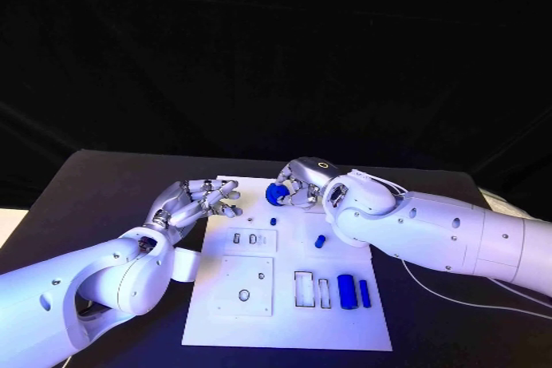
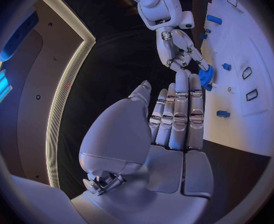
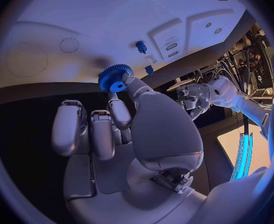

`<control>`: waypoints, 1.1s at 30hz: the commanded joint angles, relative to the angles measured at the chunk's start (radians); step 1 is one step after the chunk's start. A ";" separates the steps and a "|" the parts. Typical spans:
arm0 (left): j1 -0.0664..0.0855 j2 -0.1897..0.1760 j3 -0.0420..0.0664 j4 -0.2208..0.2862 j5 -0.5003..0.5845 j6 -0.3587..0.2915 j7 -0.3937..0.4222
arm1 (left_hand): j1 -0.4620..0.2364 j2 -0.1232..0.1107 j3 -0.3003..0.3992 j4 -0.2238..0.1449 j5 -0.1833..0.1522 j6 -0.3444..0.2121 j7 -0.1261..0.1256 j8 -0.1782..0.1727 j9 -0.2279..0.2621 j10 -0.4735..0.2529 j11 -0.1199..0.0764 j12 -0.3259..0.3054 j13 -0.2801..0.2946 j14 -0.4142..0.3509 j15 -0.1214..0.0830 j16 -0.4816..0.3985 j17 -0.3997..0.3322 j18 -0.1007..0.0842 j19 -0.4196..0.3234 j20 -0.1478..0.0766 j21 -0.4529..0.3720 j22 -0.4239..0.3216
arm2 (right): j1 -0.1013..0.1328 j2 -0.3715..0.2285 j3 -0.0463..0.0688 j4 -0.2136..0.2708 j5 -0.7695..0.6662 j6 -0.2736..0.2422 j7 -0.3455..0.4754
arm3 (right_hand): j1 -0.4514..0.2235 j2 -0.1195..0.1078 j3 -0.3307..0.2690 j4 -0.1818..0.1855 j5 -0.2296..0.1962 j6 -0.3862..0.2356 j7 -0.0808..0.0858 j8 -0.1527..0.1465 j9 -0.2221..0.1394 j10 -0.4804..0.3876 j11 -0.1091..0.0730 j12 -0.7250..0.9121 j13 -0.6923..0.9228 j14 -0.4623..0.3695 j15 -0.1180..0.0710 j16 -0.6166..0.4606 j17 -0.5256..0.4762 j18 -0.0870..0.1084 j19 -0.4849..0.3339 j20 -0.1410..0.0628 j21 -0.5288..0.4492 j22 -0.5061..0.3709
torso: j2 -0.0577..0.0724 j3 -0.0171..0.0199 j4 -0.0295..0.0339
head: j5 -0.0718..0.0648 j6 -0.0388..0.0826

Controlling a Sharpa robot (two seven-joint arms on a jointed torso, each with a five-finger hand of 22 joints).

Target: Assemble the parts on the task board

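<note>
1. On the near end of the white board, which lies on the black table, two smooth blue cylinders lie side by side, just beside two empty rectangular slots.
2. Further back, one small blue peg lies on the board, and another tiny blue peg stands beyond it.
3. Two raised square plates sit on the board's left half, with oval and slot-shaped holes.
4. The left hand hovers over the board's left edge, its fingers extended and loosely together, holding nothing.
5. At the far end, the right hand pinches one blue toothed gear between its fingertips, above the board's far edge.
</note>
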 commanded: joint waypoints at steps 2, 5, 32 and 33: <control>0.001 0.004 0.000 0.000 0.000 0.023 0.005 | 0.009 -0.003 0.002 -0.006 -0.003 -0.001 0.004 -0.007 0.000 -0.008 0.001 -0.006 -0.001 -0.007 0.000 0.006 0.001 0.019 -0.005 0.000 0.003 0.001 | -0.004 0.022 -0.002 -0.022 -0.043 -0.006 -0.024 | -0.010 -0.001 0.000 0.006 0.006 0.055 -0.020 0.013 0.026 0.002 -0.003 -0.004 -0.001 0.068 -0.006 0.000 0.075 -0.013 -0.001 -0.007 0.006 0.001 | 0.001 0.0010 -0.0001 | 0.002 -0.001; 0.001 0.004 0.000 0.000 0.000 0.023 0.005 | 0.009 -0.003 0.002 -0.006 -0.003 -0.001 0.004 -0.007 0.000 -0.008 0.001 -0.006 -0.001 -0.007 0.000 0.006 0.001 0.019 -0.005 0.000 0.003 0.001 | -0.006 0.036 -0.003 -0.035 -0.046 -0.007 -0.027 | -0.012 -0.001 0.001 0.007 0.006 0.055 -0.020 0.012 0.026 0.001 -0.003 -0.005 -0.002 0.068 -0.006 0.000 0.075 -0.013 -0.001 -0.007 0.006 0.001 | 0.001 0.0015 -0.0018 | 0.004 -0.001; 0.001 0.011 0.000 -0.004 0.000 0.023 0.004 | 0.009 -0.003 0.002 -0.006 -0.003 -0.001 0.004 -0.007 0.000 -0.008 0.001 -0.006 -0.001 -0.007 0.000 0.006 0.001 0.019 -0.005 0.000 0.003 0.001 | -0.011 0.086 -0.008 -0.085 -0.059 0.013 -0.023 | -0.039 -0.047 0.006 0.024 -0.016 -0.077 0.023 -0.077 -0.010 -0.061 0.034 -0.101 -0.072 0.070 0.024 0.008 0.091 -0.015 -0.002 0.017 0.012 0.013 | 0.000 0.0012 -0.0019 | 0.004 0.000; 0.001 0.011 0.000 -0.004 0.000 0.023 0.004 | 0.009 -0.003 0.002 -0.006 -0.003 -0.001 0.004 -0.007 0.000 -0.008 0.001 -0.006 -0.001 -0.007 0.000 0.006 0.001 0.019 -0.005 0.000 0.003 0.001 | -0.011 0.087 -0.008 -0.086 -0.059 0.014 -0.023 | -0.040 -0.050 0.005 0.026 -0.017 -0.081 0.024 -0.079 -0.011 -0.065 0.035 -0.106 -0.075 0.070 0.025 0.008 0.091 -0.015 -0.003 0.019 0.012 0.013 | 0.000 0.0014 -0.0020 | 0.004 0.000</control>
